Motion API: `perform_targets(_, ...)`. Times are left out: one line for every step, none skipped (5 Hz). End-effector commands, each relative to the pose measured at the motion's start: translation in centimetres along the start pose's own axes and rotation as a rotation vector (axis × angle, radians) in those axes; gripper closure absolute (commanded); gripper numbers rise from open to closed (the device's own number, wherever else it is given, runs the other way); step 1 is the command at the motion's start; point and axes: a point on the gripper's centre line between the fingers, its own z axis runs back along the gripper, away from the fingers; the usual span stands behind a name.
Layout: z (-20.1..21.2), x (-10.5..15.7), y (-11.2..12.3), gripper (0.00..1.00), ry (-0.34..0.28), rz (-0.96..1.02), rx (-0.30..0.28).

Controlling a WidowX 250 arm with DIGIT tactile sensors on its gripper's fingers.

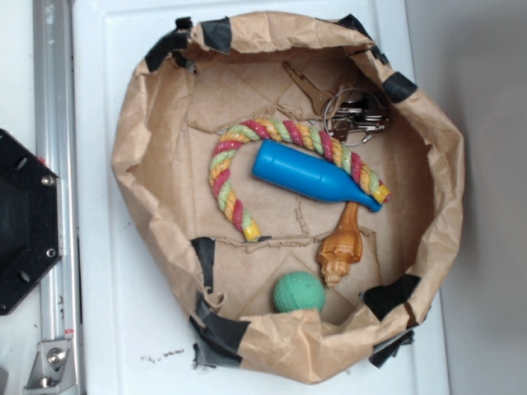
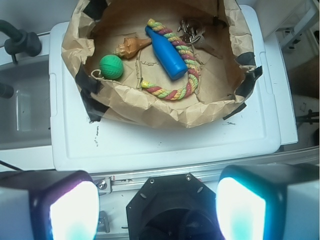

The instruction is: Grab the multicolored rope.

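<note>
A paper basket (image 1: 148, 123) sat on the worktop (image 1: 107, 313), with everything else inside it. In the exterior view, the multicolored rope (image 1: 226, 160) arched over the bottle-shaped toy (image 1: 309, 174), which lay inside the arch, alongside its right leg. A bunch of keys (image 1: 350, 111) lay behind the rope, touching it. The shell (image 1: 342, 247) lay just before the toy's neck, and the ball (image 1: 298, 292) just left of the shell, near the front wall.

Pink-red, yellow, pale-green twisted rope (image 1: 290, 134) — blue toy (image 1: 313, 175), green ball (image 1: 298, 292).
</note>
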Motion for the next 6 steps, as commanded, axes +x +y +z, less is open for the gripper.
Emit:
perform_targets(0.0, 0.0, 0.0, 0.00, 0.000, 0.000, 0.000)
perform_targets(-4.6, 4.5, 1.2, 0.00, 0.056, 0.260, -0.035)
perform_targets(-9.5, 8.6, 2.3, 0.00, 0.080, 0.401, 0.040)
perform_targets(-14.6, 11.5, 3.2, 0.00, 0.122, 0.478, 0.107)
perform_targets(-18.1, 11.1, 3.6, 0.00, 0.122, 0.575, 0.182)
perform_targets(-21.0, 9.9, 4.0, 0.00, 0.169, 0.589, 0.216)
